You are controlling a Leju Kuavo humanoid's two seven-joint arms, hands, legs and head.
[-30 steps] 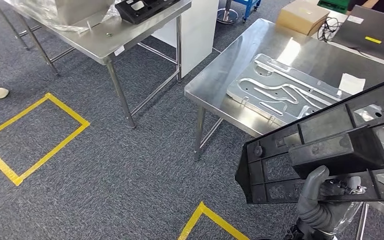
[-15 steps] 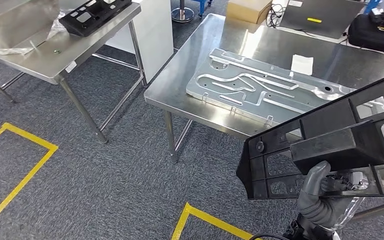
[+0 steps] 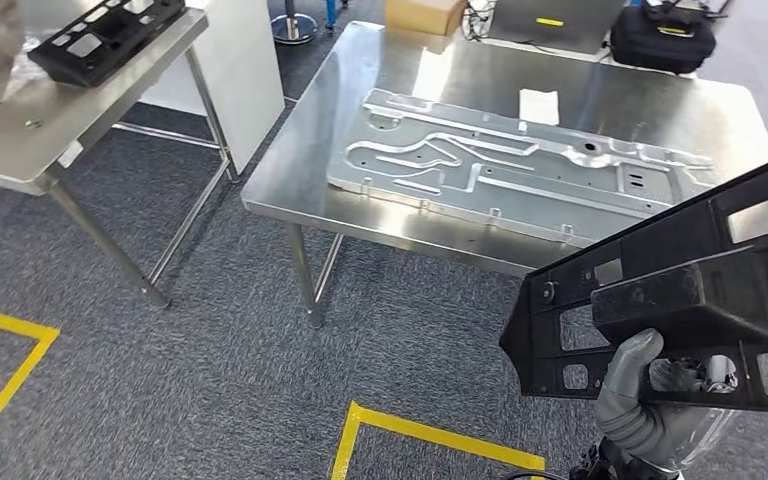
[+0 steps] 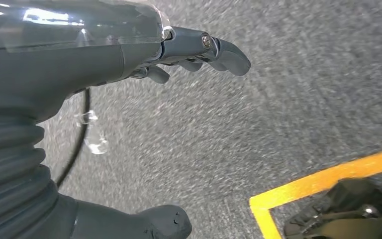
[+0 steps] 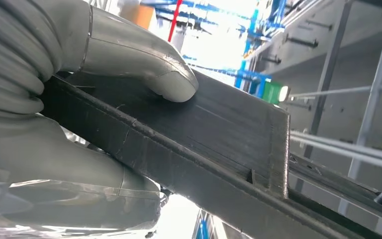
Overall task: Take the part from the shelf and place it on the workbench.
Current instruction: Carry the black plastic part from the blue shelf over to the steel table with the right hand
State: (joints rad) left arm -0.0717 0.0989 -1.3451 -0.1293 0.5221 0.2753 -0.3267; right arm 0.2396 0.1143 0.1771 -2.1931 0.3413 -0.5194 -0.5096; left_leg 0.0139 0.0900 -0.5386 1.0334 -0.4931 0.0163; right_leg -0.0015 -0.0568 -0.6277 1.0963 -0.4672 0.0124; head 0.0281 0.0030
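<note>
My right hand [image 3: 650, 405] grips a long black plastic frame part [image 3: 680, 290] with several cut-outs, held up at the lower right of the head view, in front of the steel workbench [image 3: 290, 170]. In the right wrist view the grey thumb [image 5: 144, 67] presses on the black part [image 5: 214, 129]. A large silver stamped metal panel [image 3: 510, 165] lies flat on the workbench. My left hand [image 4: 129, 55] hangs over the grey carpet with its fingers apart and nothing in them.
A second steel table [image 3: 20, 130] at the left carries another black frame part [image 3: 100, 35]. At the workbench's far edge are a cardboard box [image 3: 422, 14], a dark bag [image 3: 662, 38] and a white paper [image 3: 538, 105]. Yellow floor tape [image 3: 430, 435] runs below.
The whole view has shifted: both tables slid left in the picture and the workbench now sits nearer and more centred. The black part stays in my right hand.
</note>
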